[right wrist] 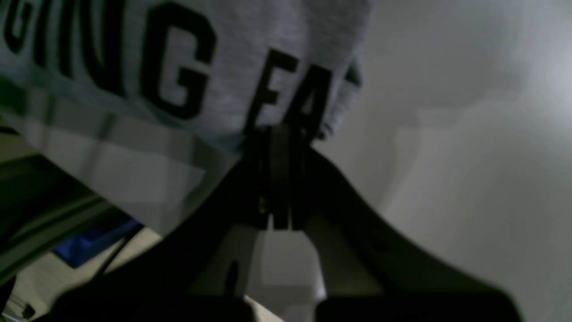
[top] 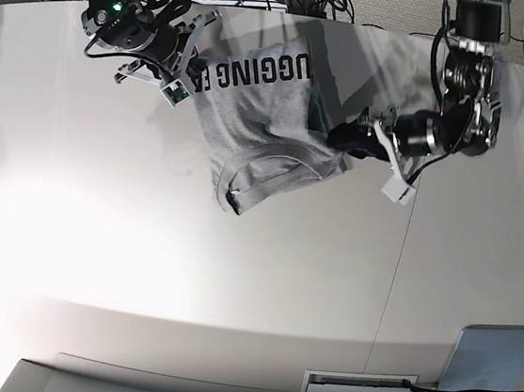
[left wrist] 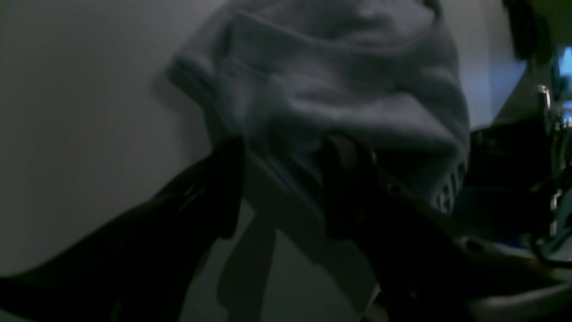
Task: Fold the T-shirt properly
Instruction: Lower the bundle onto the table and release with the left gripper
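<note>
The left gripper (left wrist: 281, 188) gapes beside the grey T-shirt (top: 262, 111) mid-fold, the right gripper (right wrist: 279, 147) pinching its printed edge; next, the left closes on the shirt.

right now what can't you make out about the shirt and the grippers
- T-shirt print: base view shows only "UGGING" and part of the next letter, the rest is hidden by a fold and the right gripper.
- Left gripper: the left wrist view is dark and blurred; jaws stand apart, but whether cloth touches them is unclear.
- Far shirt edge: lost in shadow in the base view.
- Right wrist view: lettering is cut off by the top and left edges.
</note>
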You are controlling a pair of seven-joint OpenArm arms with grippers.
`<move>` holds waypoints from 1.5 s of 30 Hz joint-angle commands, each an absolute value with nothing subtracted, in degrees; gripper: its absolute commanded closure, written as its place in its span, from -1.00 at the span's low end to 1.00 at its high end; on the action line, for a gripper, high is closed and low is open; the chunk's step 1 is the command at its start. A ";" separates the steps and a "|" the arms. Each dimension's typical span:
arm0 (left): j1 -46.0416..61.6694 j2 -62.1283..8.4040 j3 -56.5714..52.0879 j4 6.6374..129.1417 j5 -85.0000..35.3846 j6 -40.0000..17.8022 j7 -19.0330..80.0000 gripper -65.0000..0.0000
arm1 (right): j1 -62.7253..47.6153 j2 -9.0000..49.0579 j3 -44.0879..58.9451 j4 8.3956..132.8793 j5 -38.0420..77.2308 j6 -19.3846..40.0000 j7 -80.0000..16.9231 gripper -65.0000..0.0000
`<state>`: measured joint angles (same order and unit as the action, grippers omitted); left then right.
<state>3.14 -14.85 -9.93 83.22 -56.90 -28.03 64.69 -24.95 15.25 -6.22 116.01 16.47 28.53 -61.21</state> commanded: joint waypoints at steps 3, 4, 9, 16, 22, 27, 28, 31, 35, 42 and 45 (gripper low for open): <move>-0.03 -15.22 -10.15 78.78 -63.81 -28.51 65.98 0.10 | -24.91 15.55 -6.04 117.12 16.78 28.71 -60.03 1.00; -1.08 -15.14 -10.15 77.45 -64.23 -28.88 66.48 0.10 | -24.91 15.55 -6.04 117.12 16.78 28.71 -60.01 1.00; -5.56 -14.72 -10.15 73.49 -64.12 -29.91 66.41 0.10 | -24.91 15.57 -6.00 117.12 16.32 28.73 -59.88 1.00; -9.26 -14.26 -10.15 72.88 -61.12 -29.87 64.66 0.11 | -24.91 15.55 -6.00 117.12 14.94 28.71 -59.68 1.00; -9.34 -14.28 -10.15 72.86 -55.35 -27.44 62.08 0.11 | -24.91 15.57 -6.00 117.12 14.94 28.71 -59.72 1.00; -9.32 -14.24 -10.13 72.86 -53.71 -28.88 62.11 0.11 | -24.91 15.57 -6.00 117.12 14.94 28.71 -59.72 1.00; -9.32 -14.11 -10.13 72.86 -53.71 -30.02 62.11 0.11 | -24.91 15.55 -6.00 117.12 14.94 28.71 -59.70 1.00; -9.02 -13.37 -9.50 72.86 -53.43 -33.76 62.08 0.11 | -24.91 15.55 -6.00 117.12 14.94 28.73 -59.68 1.00; -8.58 -12.38 -5.32 72.86 -48.18 -40.00 59.09 0.11 | -24.91 15.57 -6.00 117.12 14.94 28.71 -59.66 1.00; -8.58 -12.40 2.07 72.86 -30.13 -34.96 46.09 0.14 | -24.91 15.57 -6.00 117.12 14.92 28.71 -60.01 1.00; -8.58 -12.47 2.24 72.86 -27.75 -35.62 46.11 0.31 | -24.91 15.57 -6.00 117.12 14.92 28.73 -59.96 1.00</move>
